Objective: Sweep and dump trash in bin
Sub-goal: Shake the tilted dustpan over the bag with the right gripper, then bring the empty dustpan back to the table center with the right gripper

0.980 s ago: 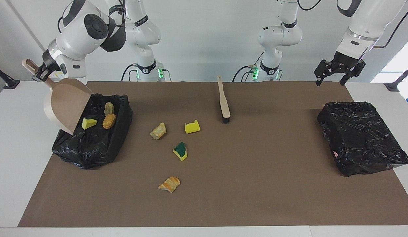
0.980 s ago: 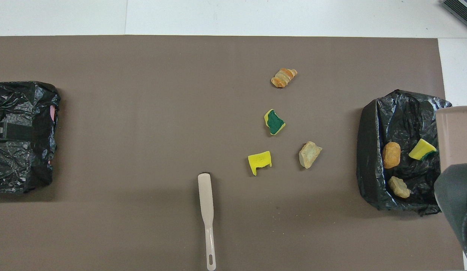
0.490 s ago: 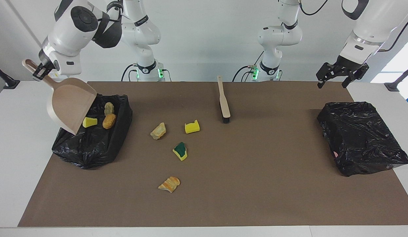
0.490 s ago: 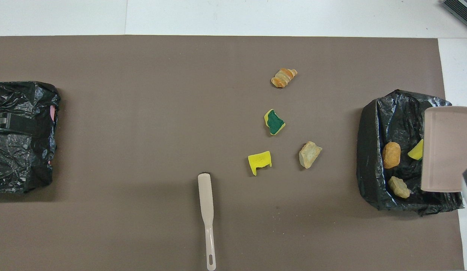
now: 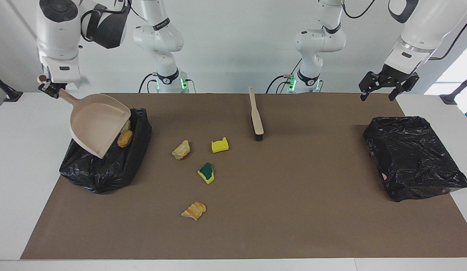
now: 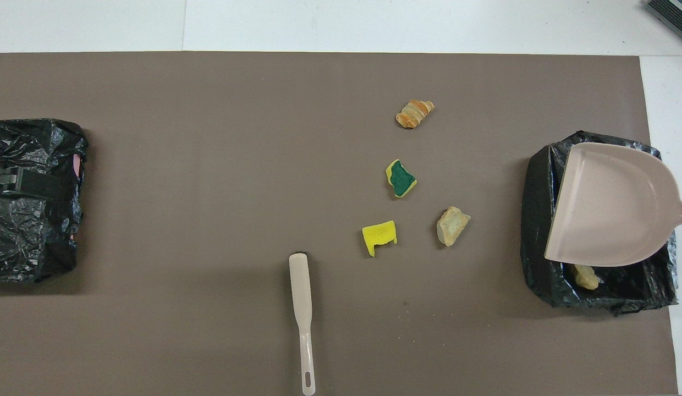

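Right pincer [image 5: 49, 89] holds dustpan [image 5: 98, 124] over bin [image 5: 105, 169].

A robotics lab, plainly: two white Franka arms [image 5: 158, 41] bolted at the edge of a white table [image 5: 26, 150], green status lights glowing at the bases, cables trailing down a bare white wall. Brown mat [image 5: 256, 180] laid out as a staged work surface, with bag-lined bins [image 5: 410, 154] at either end. No domestic furnishing anywhere.

Bright, even light from above leaves soft short shadows beside the bin bags [image 5: 413, 156] and glints on their plastic; both views are sharp.
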Tool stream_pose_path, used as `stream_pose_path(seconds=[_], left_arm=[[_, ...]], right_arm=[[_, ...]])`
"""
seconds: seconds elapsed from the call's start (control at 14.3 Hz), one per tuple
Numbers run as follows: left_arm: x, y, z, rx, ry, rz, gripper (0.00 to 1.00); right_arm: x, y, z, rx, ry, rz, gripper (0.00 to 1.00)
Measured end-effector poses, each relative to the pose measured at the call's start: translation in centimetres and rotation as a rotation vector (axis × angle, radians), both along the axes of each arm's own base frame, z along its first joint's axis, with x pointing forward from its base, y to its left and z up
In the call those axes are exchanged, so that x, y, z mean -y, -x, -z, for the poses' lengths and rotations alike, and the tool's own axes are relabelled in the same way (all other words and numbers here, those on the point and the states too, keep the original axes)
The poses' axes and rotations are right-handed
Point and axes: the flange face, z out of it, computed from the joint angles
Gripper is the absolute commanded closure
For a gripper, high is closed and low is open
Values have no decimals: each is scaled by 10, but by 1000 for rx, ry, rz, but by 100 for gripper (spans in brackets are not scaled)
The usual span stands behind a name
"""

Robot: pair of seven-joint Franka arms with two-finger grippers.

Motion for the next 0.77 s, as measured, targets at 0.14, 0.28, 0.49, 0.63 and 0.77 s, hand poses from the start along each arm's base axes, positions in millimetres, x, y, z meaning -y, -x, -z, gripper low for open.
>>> stream_pose_path(seconds=[0.14,0.28,0.49,0.63,0.77], left_arm=[[0,0,0,0,0,0,0],[0,0,0,1,2,0,0],[1,-2,-3,25,8,1,0],[1,-4,-4,42,17,0,0],[1,-4,-5,47,21,1,0]], right_arm=[[1,1,2,37,-56,111,100],[-3,1,4,64,-77,243,100],[-24,0,7,91,-94,426,100],[-51,-5,8,118,-98,523,100],[-84,-9,9,143,-111,612,100]])
